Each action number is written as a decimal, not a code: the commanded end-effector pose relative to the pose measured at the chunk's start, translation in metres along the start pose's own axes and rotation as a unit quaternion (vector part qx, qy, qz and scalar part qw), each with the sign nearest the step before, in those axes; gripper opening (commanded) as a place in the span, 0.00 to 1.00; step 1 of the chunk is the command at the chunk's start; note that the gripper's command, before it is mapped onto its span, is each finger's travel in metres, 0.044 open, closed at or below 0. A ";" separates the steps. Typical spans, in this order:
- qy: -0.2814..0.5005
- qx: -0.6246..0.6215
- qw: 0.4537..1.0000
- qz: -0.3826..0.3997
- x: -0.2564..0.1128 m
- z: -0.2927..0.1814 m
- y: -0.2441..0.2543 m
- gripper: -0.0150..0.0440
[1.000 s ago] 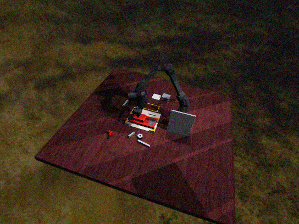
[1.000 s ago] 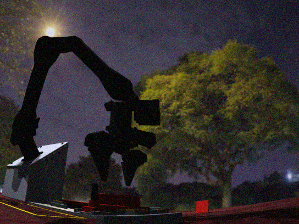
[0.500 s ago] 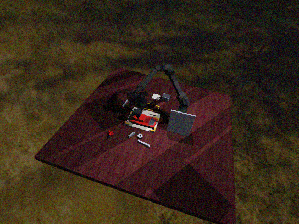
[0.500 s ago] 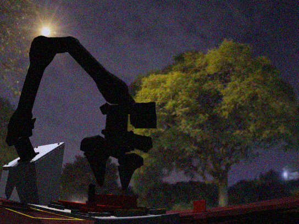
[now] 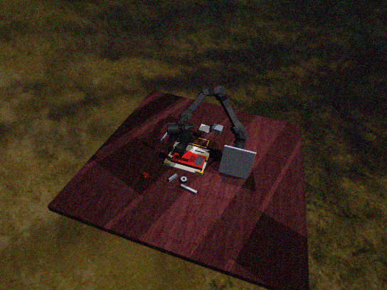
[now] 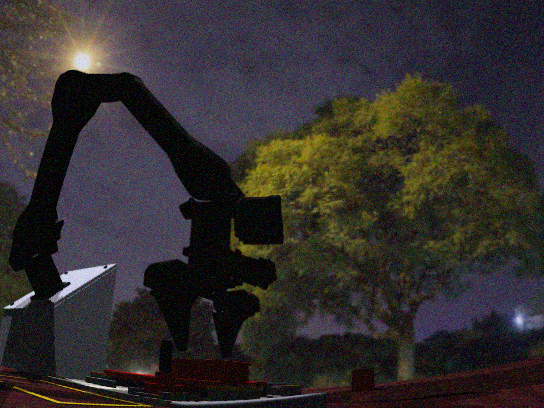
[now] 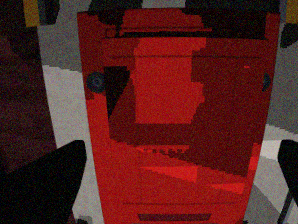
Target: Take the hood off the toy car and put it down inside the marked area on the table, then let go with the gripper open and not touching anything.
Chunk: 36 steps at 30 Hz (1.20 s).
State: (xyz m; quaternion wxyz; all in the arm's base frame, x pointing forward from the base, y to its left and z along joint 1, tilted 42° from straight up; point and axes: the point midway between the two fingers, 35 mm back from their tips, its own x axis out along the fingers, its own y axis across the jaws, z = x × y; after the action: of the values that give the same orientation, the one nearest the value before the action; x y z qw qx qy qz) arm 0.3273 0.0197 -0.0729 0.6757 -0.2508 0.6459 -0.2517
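The toy car's red hood (image 5: 190, 156) (image 6: 210, 371) (image 7: 165, 90) appears as the broad raised red panel on the car, partly in shadow. The car lies in a pale tray (image 5: 178, 165) with yellow corners. My gripper (image 6: 204, 353) (image 7: 184, 150) is open and empty, pointing down just above the hood. In the wrist view its fingertips stand left and right of the red panel with gaps. Contact with the hood cannot be made out. The marked area, a yellow outline (image 5: 208, 143) (image 6: 100, 404), lies beside the tray, partly hidden by the arm in the top view.
A white block (image 5: 204, 128) and a grey block (image 5: 218, 129) lie beyond the outline. A wheel (image 5: 183, 179), two pale bars (image 5: 173, 177) (image 5: 188, 190) and a small red part (image 5: 145, 175) (image 6: 362, 380) lie near the tray. A sloped grey stand (image 5: 237, 161) (image 6: 85, 320) bears the arm.
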 end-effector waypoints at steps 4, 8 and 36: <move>0.000 -0.002 1.000 -0.002 0.005 -0.001 0.000 1.00; 0.000 -0.002 1.000 -0.002 0.007 -0.001 0.000 1.00; 0.000 -0.002 1.000 -0.002 0.020 -0.001 0.000 1.00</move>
State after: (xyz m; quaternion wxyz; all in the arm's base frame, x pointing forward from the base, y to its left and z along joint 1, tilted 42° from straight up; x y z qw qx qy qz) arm 0.3275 0.0075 -0.0861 0.6754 -0.2512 0.6459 -0.2521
